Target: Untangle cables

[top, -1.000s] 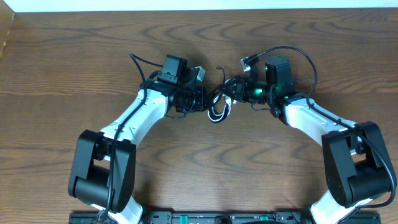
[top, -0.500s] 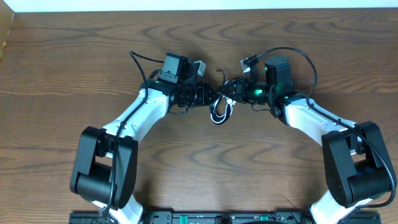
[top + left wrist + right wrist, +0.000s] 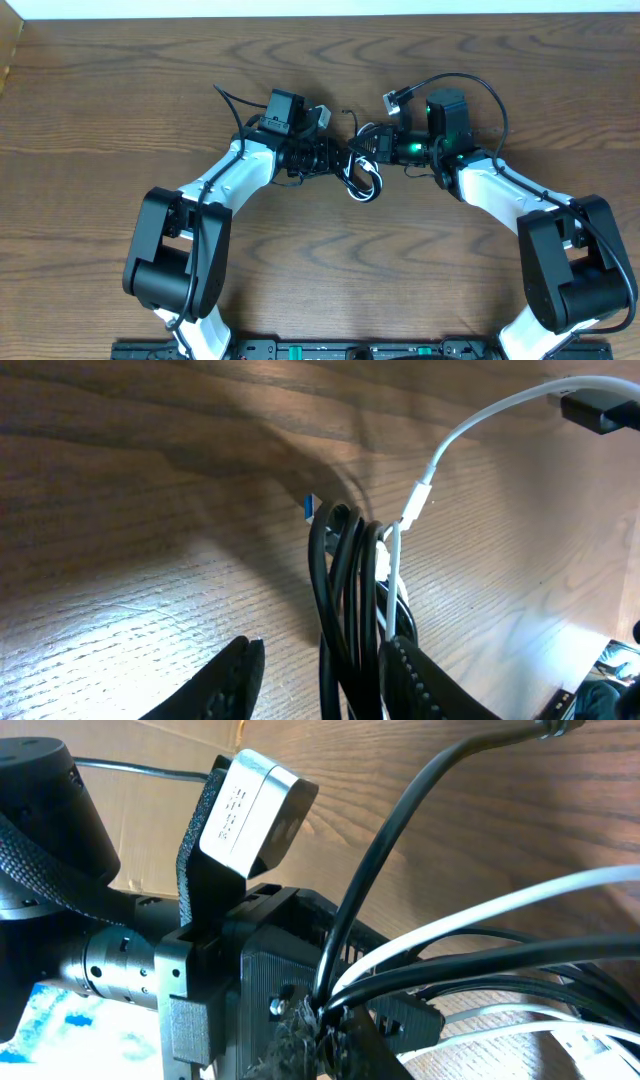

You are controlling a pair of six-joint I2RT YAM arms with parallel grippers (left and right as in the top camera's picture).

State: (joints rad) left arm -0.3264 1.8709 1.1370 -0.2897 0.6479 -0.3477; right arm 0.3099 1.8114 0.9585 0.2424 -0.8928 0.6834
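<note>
Around your work there is the brown wooden desk (image 3: 120, 90), a corner of a cardboard box (image 3: 10, 55) at the upper left edge of the overhead view, and a thick black wire (image 3: 487, 95) that loops above the right arm (image 3: 500, 190) at the upper right. In the right wrist view the dark body of the other arm's end and its white camera housing (image 3: 250, 810) fill the left half and hide the desk behind them.

The cables are in the middle of the overhead view, in one knot between the two arm ends. The black cable (image 3: 352, 165) crosses there, and the white cable (image 3: 368, 186) makes a small loop just below it. In the left wrist view the black strands rise as one bundle from the bottom centre. The white cable goes off to the upper right.

Your left fingers (image 3: 225, 680) are released and stand apart. The bundle lies between them, close to the finger at lower right, with a clear gap to the other one. Your right fingers (image 3: 370, 148) are clenched; whether they pinch a strand, I cannot tell.

The left arm (image 3: 225, 185) and the right arm both reach inward from the lower corners with bent elbows. Their ends face each other across the knot.
</note>
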